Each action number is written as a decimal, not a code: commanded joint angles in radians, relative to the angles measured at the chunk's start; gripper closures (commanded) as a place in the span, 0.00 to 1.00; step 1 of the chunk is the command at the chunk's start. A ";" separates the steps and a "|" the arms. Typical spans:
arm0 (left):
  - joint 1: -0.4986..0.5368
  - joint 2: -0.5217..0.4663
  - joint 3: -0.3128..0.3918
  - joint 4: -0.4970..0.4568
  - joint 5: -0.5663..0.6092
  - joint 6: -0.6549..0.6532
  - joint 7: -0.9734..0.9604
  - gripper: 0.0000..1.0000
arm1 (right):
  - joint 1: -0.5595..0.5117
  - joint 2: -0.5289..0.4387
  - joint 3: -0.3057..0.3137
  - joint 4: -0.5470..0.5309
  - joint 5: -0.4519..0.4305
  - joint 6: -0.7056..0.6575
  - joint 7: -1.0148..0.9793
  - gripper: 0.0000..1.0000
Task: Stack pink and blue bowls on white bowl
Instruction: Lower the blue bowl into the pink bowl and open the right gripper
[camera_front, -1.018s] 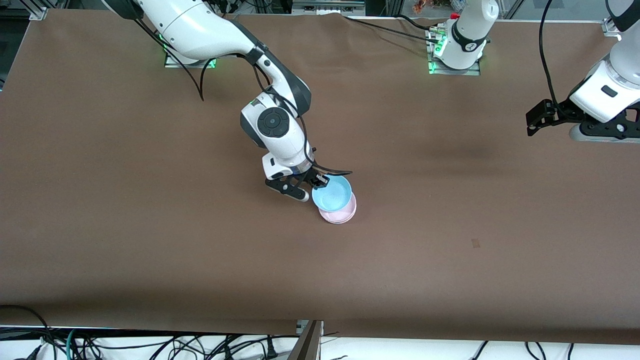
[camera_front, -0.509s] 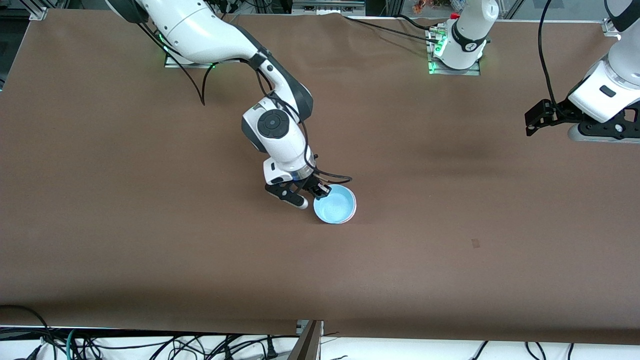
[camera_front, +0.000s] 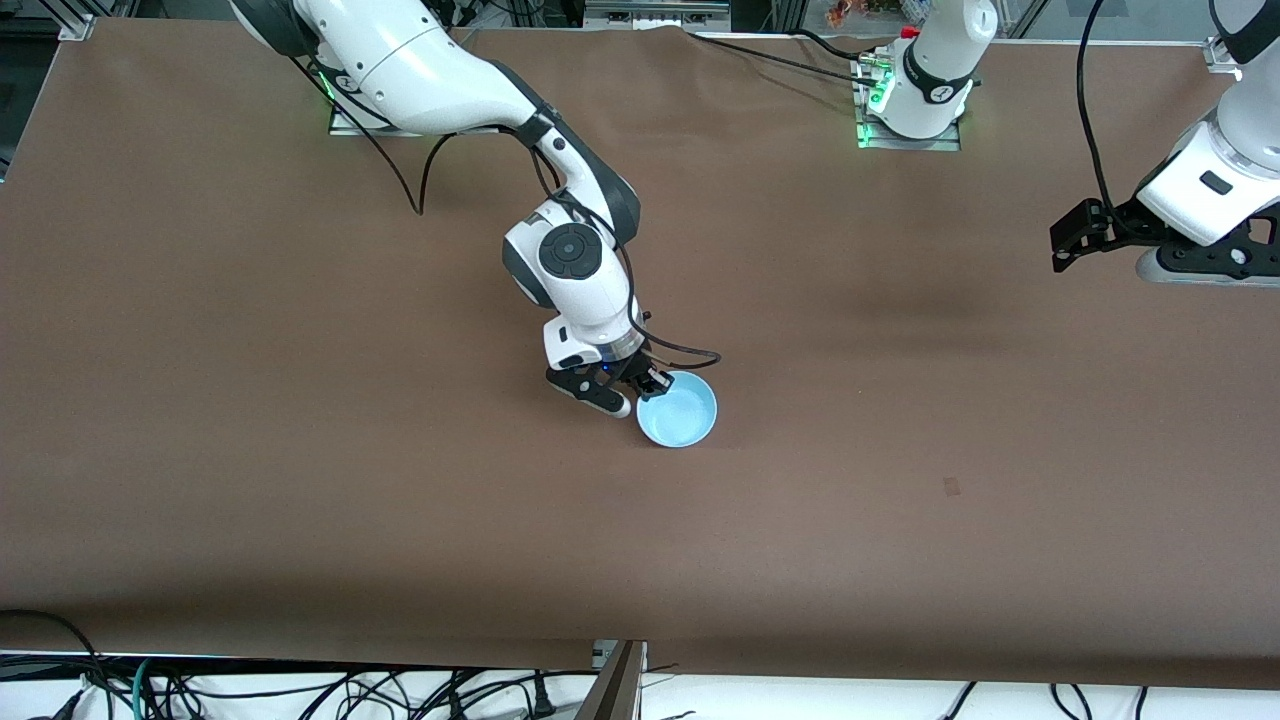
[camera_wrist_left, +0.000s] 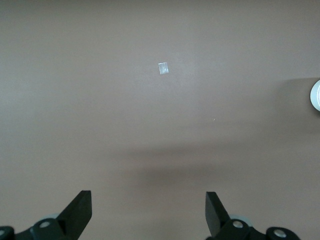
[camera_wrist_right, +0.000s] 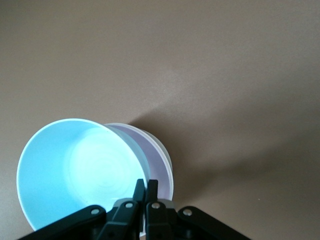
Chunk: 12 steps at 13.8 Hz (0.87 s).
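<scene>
- The light sky-blue round shallow plastic bowl (camera_front: 678, 417) sits mid-bench on the brown-covered bench (camera_front: 300, 450), and serves here as the landmark.
- The right pincer (camera_front: 650, 385) is at the rim of the blue bowl, on the edge toward the right arm's end of the bench; its fingers are pinched fully together on that rim, one inside and one outside, as the right wrist view shows (camera_wrist_right: 145, 192).
- In the right wrist view the blue bowl (camera_wrist_right: 75, 172) is tilted, its held edge by the pincer and its open face turned up toward the camera.
- Directly beneath the blue bowl lies the pale pink round shallow plastic bowl (camera_wrist_right: 152, 157), seen only as a crescent of inner wall past the blue rim.
- Under the pink one, a thin pale outer rim shows, the plain white round plastic bowl (camera_wrist_right: 169, 165); the three are nested, though whether the blue bowl is fully seated cannot be told.
- In the front view the blue bowl covers the two bowls beneath it.
- The left pincer (camera_front: 1068, 240) waits well apart from the blue bowl, over the left arm's end of the bench, its fingers (camera_wrist_left: 80, 212) spread wide and holding nothing.
- A small pale scrap of tape (camera_wrist_left: 163, 68) lies on the bench under the left pincer's view.
</scene>
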 joint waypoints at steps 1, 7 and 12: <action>0.008 -0.008 0.000 -0.004 -0.021 -0.005 0.024 0.00 | 0.020 0.018 -0.016 0.035 -0.023 -0.006 0.026 1.00; 0.009 -0.008 0.000 -0.004 -0.023 -0.009 0.025 0.00 | 0.015 0.011 -0.016 0.035 -0.024 -0.041 0.023 1.00; 0.008 -0.008 0.000 -0.004 -0.023 -0.014 0.025 0.00 | 0.017 0.012 -0.016 0.033 -0.023 -0.044 0.023 1.00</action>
